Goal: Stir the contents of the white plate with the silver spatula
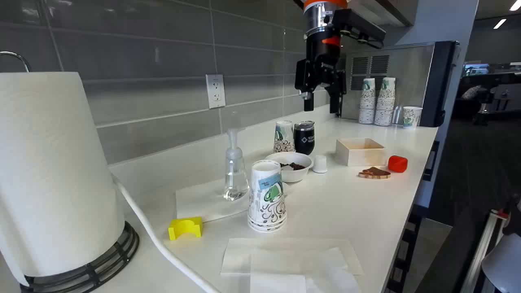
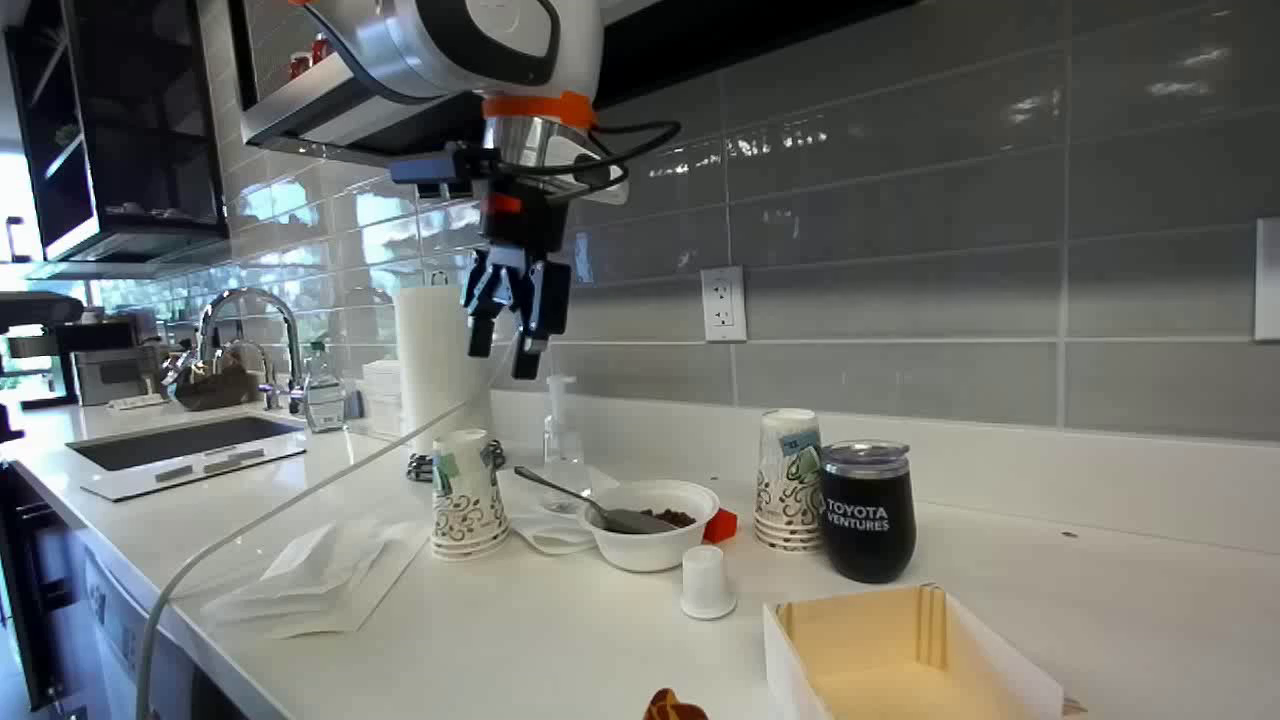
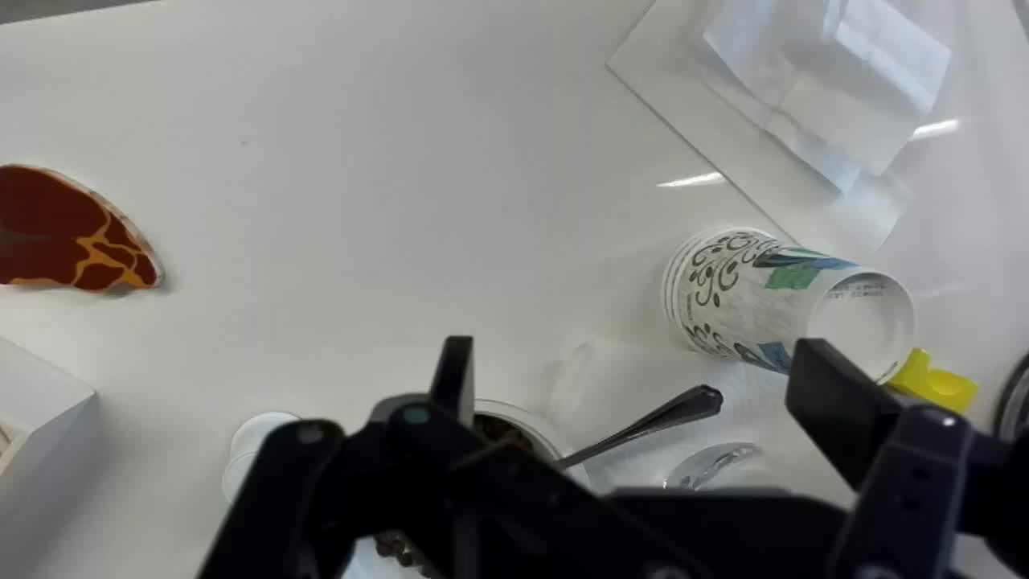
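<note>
The white plate is a round, bowl-like white dish that stands on the counter in both exterior views [image 1: 296, 176] [image 2: 640, 552]. It holds dark red-brown contents [image 2: 676, 518]. The silver spatula [image 2: 637, 522] lies with its blade in the dish and its handle over the rim, pointing towards the paper cups. In the wrist view, the spatula's handle [image 3: 683, 408] shows between my fingers, and the dish's rim [image 3: 547, 434] is partly hidden by my left-hand finger. My gripper [image 3: 635, 362] is open and empty. It hangs well above the counter in both exterior views [image 1: 321, 106] [image 2: 504, 352].
Stacked printed cups [image 1: 266, 199] and a clear pump bottle [image 1: 236, 179] stand beside the dish. A black tumbler [image 2: 868, 515], small white cup [image 2: 706, 582] and open box [image 1: 362, 156] are near it. A white cable [image 1: 154, 234] crosses the counter by the paper towel roll [image 1: 61, 162].
</note>
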Controlling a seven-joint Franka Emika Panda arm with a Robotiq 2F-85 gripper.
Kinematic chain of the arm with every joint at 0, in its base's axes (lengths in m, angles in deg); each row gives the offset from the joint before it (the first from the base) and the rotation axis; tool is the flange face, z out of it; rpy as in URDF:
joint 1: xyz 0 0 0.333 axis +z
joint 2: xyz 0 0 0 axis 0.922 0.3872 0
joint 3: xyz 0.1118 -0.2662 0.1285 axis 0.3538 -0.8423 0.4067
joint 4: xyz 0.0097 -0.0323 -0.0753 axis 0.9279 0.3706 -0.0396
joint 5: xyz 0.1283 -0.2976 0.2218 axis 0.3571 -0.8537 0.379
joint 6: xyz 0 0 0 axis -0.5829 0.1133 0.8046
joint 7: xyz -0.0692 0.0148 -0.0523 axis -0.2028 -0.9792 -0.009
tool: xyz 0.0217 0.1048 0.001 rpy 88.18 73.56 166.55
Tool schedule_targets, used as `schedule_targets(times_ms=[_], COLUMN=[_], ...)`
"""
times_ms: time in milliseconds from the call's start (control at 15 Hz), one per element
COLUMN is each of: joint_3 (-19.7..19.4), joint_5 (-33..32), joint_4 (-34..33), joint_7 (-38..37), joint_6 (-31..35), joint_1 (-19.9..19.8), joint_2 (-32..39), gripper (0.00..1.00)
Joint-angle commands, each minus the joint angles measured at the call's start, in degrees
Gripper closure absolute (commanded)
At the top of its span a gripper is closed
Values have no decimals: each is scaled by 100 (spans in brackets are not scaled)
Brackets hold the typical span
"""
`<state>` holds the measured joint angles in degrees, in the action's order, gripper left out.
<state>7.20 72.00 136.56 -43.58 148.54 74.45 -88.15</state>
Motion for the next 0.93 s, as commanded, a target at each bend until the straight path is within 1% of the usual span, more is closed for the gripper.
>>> schedule_targets(times_ms=[0, 333, 467, 667, 867], joint_3=[45, 45, 110, 265, 492], joint_5=[15, 15, 123, 294, 529], joint_4=[-10, -10, 39, 131, 313], joint_7=[15, 16, -254, -954, -1831], joint_6=[-13, -12, 177, 520, 1189], joint_1=[-52, -52, -56, -70, -70], joint_2=[-1, -1, 26, 69, 158], gripper=[0, 0, 0, 0, 0])
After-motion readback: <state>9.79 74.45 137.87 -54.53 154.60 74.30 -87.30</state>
